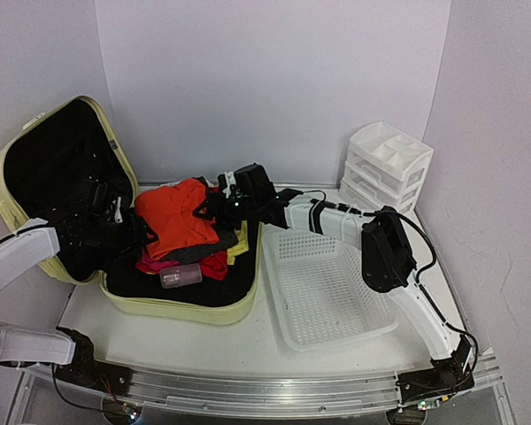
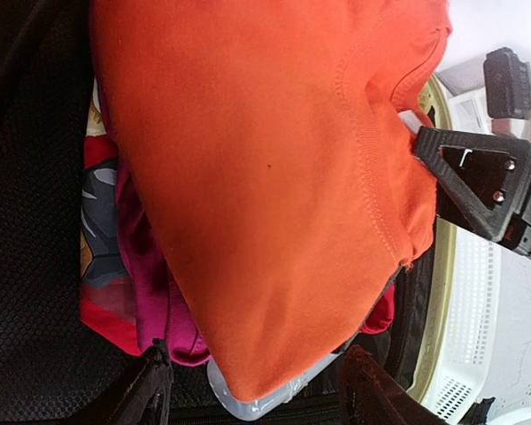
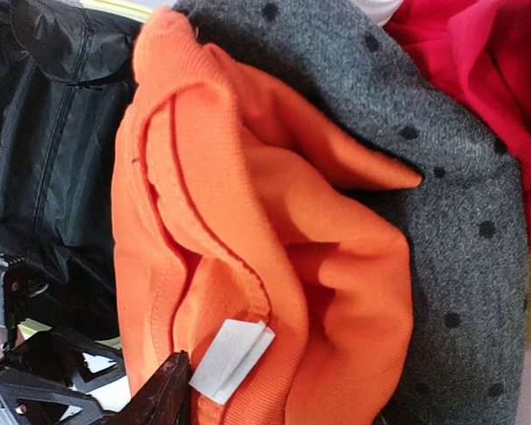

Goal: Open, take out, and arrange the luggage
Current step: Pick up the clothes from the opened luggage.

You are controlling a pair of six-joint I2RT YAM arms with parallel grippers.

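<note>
Two arms over the open luggage (image 1: 181, 310) | luggage on table (image 1: 248, 350), left side, lid raised, clothes piled inside | left gripper (image 2: 261, 398) spread above orange shirt (image 1: 179, 217) and clear bottle (image 1: 180, 275) | right gripper (image 1: 217, 206) at shirt's edge, grip cannot be told | basket (image 1: 327, 292) just right of luggage

The luggage (image 1: 181, 310) has a pale yellow-green shell and a black lining (image 1: 57, 164). Inside it, a plain bright orange garment (image 1: 175, 220) carries a white label (image 3: 233, 359). Beneath it are grey fabric with black dots (image 3: 465, 186), magenta cloth (image 2: 146, 301) and red cloth (image 3: 451, 40). To the right, the mesh basket (image 1: 327, 297) and the drawer organizer (image 1: 388, 164) are white.
</note>
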